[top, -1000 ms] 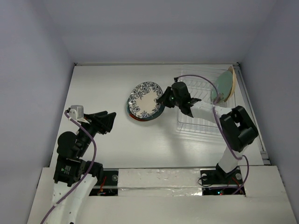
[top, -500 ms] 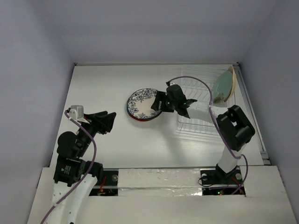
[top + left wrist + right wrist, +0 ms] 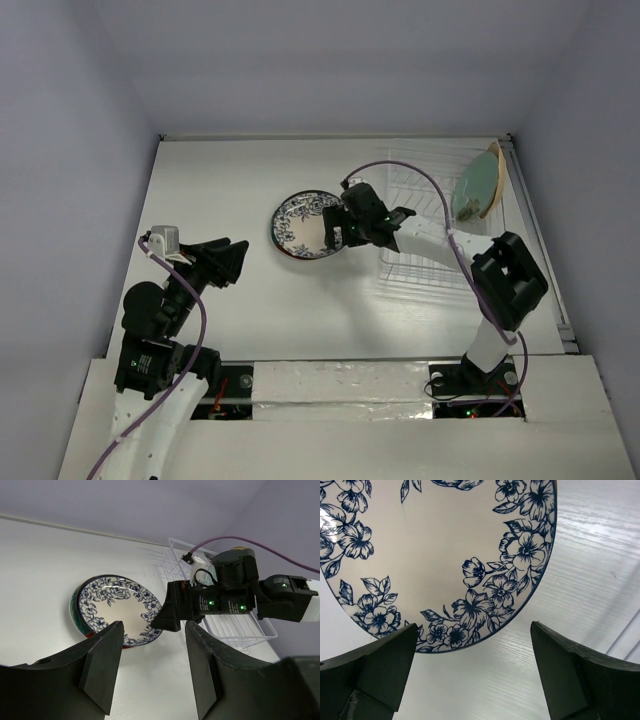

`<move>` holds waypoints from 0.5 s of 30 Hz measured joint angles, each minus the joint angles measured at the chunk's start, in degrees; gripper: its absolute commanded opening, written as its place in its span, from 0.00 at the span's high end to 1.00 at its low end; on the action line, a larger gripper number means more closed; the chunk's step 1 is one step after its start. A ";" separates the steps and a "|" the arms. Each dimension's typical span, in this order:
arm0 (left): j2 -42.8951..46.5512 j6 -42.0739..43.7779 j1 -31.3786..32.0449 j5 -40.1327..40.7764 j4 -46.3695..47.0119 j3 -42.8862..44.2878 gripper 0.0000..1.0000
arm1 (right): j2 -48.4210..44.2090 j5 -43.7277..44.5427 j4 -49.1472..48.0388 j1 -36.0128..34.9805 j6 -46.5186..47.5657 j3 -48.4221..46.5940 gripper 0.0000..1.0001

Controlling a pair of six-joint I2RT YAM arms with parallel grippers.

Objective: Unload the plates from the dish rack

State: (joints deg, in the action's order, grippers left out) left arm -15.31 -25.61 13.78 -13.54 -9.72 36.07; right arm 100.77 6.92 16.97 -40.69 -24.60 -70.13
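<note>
Left of the dish rack (image 3: pixel 425 268), the right gripper (image 3: pixel 332 230) hung open over the blue-flowered plate (image 3: pixel 298 222) lying flat, while the green plate (image 3: pixel 473 188) stood on edge in the rack's far-right corner, nearest that arm.

The stacked plates (image 3: pixel 300 226) lie on the table (image 3: pixel 220 180), left of the dish rack (image 3: pixel 425 268) — more plates (image 3: pixel 476 186) stand in its far right corner.

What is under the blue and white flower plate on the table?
A dark teal rim and a red edge peek out beneath the blue-flowered plate. The rest of that stack is covered.
</note>
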 measured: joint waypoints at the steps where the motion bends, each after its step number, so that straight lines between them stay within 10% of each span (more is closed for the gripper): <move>1: 0.00 0.00 0.00 0.00 0.00 0.00 0.51 | -0.48 0.28 0.22 0.00 0.26 -0.02 0.02; 5: 0.00 0.00 -0.02 0.00 0.00 0.00 0.51 | -3.04 0.83 1.01 0.00 1.03 0.00 0.24; 7: 0.00 0.00 -0.02 0.00 0.00 0.00 0.51 | -5.68 0.68 0.74 0.00 1.16 0.46 0.67; 10: 0.00 0.00 -0.02 0.00 0.00 0.00 0.51 | -12.76 0.90 0.09 0.00 0.81 2.12 1.00; 15: 0.15 0.00 -0.02 0.00 0.00 0.00 0.51 | -27.36 8.35 -0.52 0.57 0.44 2.75 1.00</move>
State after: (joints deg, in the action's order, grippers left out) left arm -15.16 -25.61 13.76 -13.54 -9.72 36.07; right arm 73.41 15.27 16.45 -40.12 -24.16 -67.37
